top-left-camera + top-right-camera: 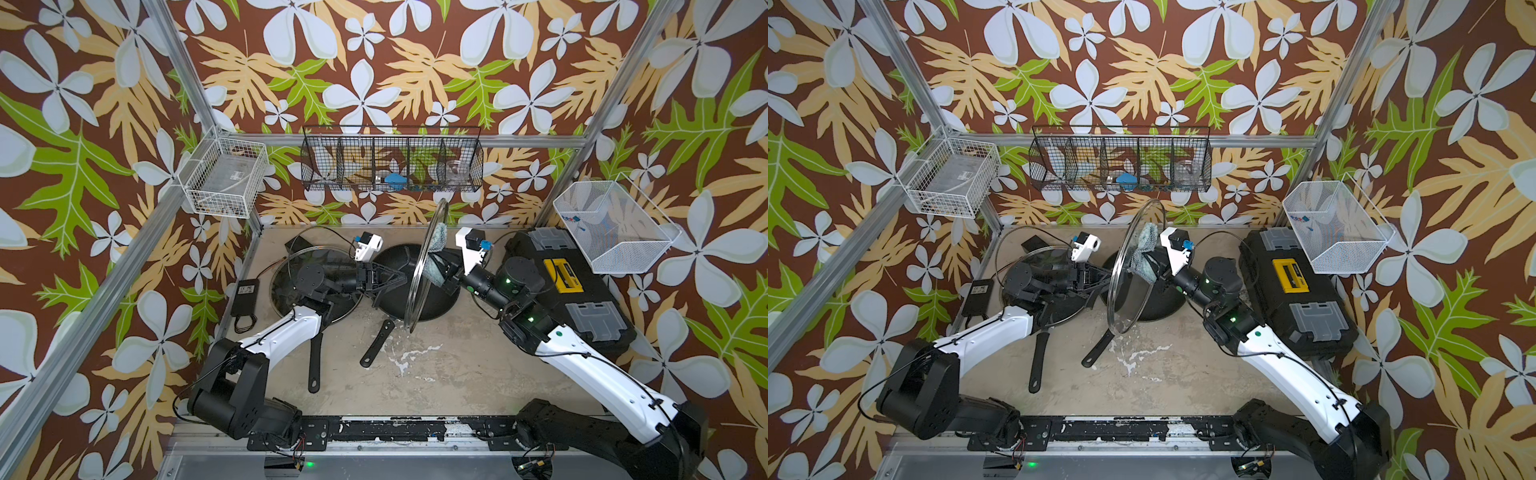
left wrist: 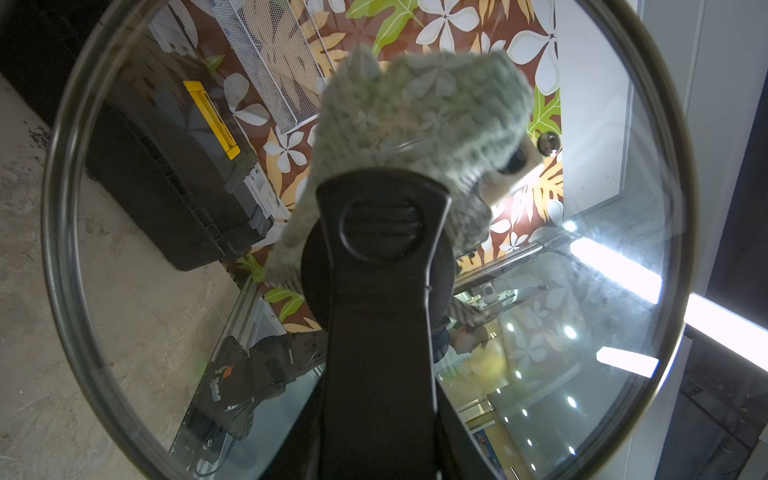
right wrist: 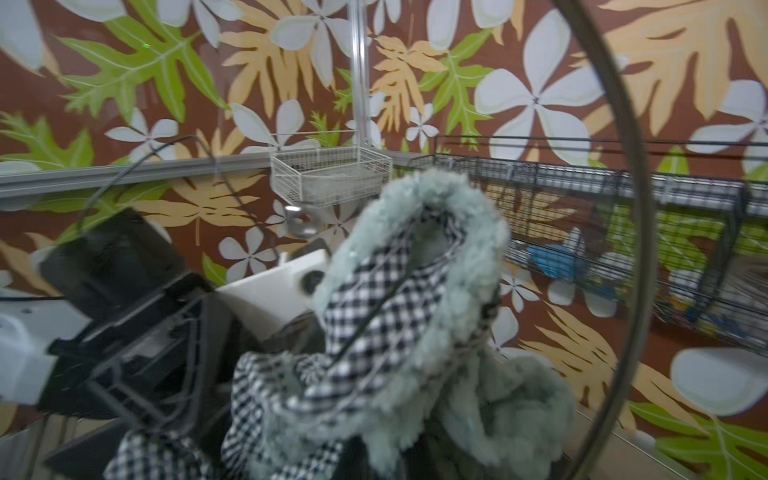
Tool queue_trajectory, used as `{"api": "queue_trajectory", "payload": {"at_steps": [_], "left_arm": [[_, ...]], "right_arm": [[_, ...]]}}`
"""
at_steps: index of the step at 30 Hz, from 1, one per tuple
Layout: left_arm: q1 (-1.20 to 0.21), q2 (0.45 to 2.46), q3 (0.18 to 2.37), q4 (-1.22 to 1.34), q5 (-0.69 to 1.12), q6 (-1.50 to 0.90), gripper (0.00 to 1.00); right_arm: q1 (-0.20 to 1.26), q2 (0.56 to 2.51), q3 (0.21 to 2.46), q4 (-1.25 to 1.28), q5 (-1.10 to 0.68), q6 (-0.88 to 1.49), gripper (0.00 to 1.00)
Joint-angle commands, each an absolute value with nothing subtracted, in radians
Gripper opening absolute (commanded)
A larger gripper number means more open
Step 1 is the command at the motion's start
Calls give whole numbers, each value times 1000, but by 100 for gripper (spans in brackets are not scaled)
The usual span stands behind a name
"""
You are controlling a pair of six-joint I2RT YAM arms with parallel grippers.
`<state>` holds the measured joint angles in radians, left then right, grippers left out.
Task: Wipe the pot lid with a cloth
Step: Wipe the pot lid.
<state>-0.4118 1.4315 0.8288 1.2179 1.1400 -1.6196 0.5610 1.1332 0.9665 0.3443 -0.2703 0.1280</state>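
Left hand [image 1: 404, 279] grips lid [image 1: 1122, 297]; right hand [image 1: 441, 272] grips cloth [image 1: 436, 242]; black basket [image 1: 309, 166] holds blue object [image 1: 395, 179].

Robot lab test booth. Enclosed by aluminium frame [image 1: 183, 79], clad in flower wallpaper [image 1: 374, 62]. Left arm [image 1: 282, 336] and right arm [image 1: 602, 374] mounted on rail [image 1: 395, 430] at 6 o'clock. White wire basket [image 1: 226, 176] hung at 10, black wire basket [image 1: 392, 160] at 12, mesh basket [image 1: 611, 226] at 2. Toolbox [image 1: 573, 286] at 3, power adapter [image 1: 245, 297] at 9, set on scuffed tabletop [image 1: 457, 365].
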Motion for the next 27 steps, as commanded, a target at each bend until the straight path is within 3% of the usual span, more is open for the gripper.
{"api": "queue_trajectory", "payload": {"at_steps": [1,8,13,27], "left_arm": [[-414,1419,836,1357,1115,-1610,0],[-423,1417,836,1376,1124,-1623,0],[-423,1416,840,1376,1119,-1625,0],[-422,1445,864,1399,1086,-1637,0]], "right_arm": [[516,1171,998,430,-184,171,0],[396,1286,1096,416,-248,190,0],[398,1228,1046,413,-387,177,0],[714,975,897,287,-459,89,0]]}}
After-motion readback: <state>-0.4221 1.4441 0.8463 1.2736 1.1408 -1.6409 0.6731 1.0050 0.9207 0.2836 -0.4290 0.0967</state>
